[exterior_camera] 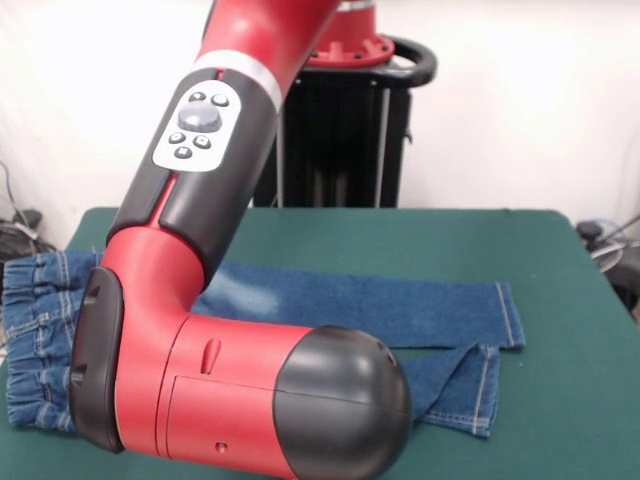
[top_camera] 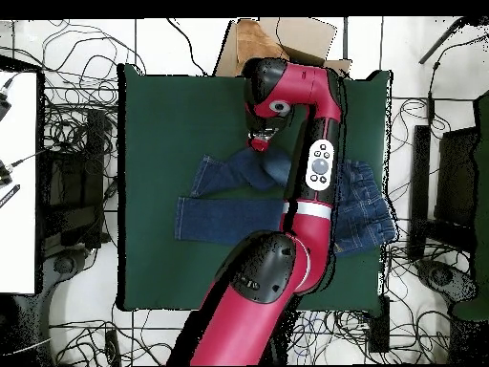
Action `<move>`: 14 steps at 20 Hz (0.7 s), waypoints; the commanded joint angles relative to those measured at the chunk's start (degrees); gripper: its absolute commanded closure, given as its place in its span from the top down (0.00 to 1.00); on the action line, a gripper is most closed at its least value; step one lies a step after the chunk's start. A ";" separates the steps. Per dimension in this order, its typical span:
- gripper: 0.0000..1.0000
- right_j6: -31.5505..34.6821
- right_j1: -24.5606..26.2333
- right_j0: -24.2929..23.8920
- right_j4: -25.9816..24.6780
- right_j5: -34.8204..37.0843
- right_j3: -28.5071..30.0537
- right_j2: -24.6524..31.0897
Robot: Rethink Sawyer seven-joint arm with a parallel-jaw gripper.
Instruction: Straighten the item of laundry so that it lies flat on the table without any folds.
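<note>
The blue denim jeans (exterior_camera: 400, 310) lie across the dark green table (exterior_camera: 420, 240). In the front view the gathered waistband (exterior_camera: 35, 320) is at the left edge. One leg lies straight to the right, and the other leg (exterior_camera: 465, 385) is bent and folded near its hem. In the overhead view the jeans (top_camera: 224, 218) show one straight leg and one leg (top_camera: 224, 172) angled away on the table (top_camera: 162, 115). My gripper (top_camera: 260, 143) hangs over the angled leg near the knee. The arm hides it in the front view.
My red arm (exterior_camera: 230, 380) fills the front view's lower left and covers the jeans' middle. The black pedestal (exterior_camera: 340, 130) stands behind the table. A cardboard box (top_camera: 277, 43) sits past the table's far edge in the overhead view. Cables lie on the floor all around.
</note>
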 commanded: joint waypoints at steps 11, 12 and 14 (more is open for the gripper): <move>0.00 -12.24 1.78 0.70 -3.47 -0.71 0.52 4.49; 0.00 -12.32 1.79 0.70 -3.51 -0.79 0.52 4.49; 1.00 -12.40 1.77 0.70 -3.58 -0.79 0.53 4.48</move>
